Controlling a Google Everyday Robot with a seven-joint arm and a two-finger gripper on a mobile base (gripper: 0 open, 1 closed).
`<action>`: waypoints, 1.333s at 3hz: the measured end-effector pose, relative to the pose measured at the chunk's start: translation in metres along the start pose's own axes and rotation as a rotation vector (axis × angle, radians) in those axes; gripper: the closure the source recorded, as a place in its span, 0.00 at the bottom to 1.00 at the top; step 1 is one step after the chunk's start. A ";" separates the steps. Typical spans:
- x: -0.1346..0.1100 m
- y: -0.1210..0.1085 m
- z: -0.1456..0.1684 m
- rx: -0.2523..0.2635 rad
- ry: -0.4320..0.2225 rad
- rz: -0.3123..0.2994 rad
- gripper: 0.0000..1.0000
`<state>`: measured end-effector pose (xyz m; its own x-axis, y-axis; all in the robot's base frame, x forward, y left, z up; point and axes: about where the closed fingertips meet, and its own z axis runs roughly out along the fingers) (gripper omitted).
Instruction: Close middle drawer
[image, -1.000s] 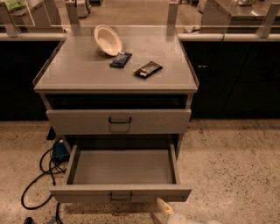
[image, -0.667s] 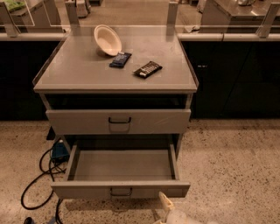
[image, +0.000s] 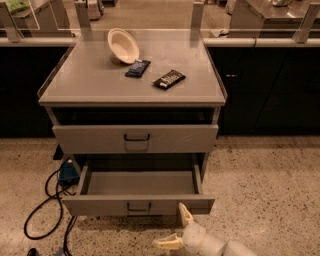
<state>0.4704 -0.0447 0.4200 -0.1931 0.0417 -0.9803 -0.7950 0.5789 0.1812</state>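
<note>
Broadly, we see a grey metal bench (image: 95, 80) standing on a speckled floor (image: 265, 180), with dark cabinets behind it and two drawer fronts showing below its top. The upper drawer (image: 90, 139), with the taller front panel, sits nearly flush. Beneath it the middle drawer (image: 140, 189) stands pulled well out toward the camera, its shallow tray empty and its low front panel facing us.

At the bottom edge of the view, right of the drawer's centre, the gripper (image: 170, 227) reaches in from the lower right. Its fingers (image: 185, 216) are spread wide apart and pinch nothing. One points up toward the lower edge of the drawer front, and the other points left, low over the floor. We cannot tell whether the upper fingertip touches the panel or stops just short of it.

We judge the closing step to be in hand: the gripper is set at the drawer front, but the drawer is far from shut. The next move calls for a steady, straight push on the panel toward the bench. Because the contact lies right of the wire handle (image: 139, 206), the push should run square to the panel so the tray does not skew on its runners.

Smaller things play no part: dark cables (image: 42, 207) on the floor at left, and on the bench top a pale bowl (image: 123, 45), a blue packet (image: 137, 67) and a dark packet (image: 169, 79).
</note>
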 end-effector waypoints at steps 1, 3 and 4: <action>-0.004 0.001 0.031 -0.009 0.051 -0.014 0.00; 0.030 0.008 0.079 -0.017 0.227 -0.043 0.00; 0.044 0.009 0.093 -0.012 0.293 -0.069 0.00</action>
<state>0.5077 0.0379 0.3715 -0.2947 -0.2349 -0.9263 -0.8185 0.5623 0.1178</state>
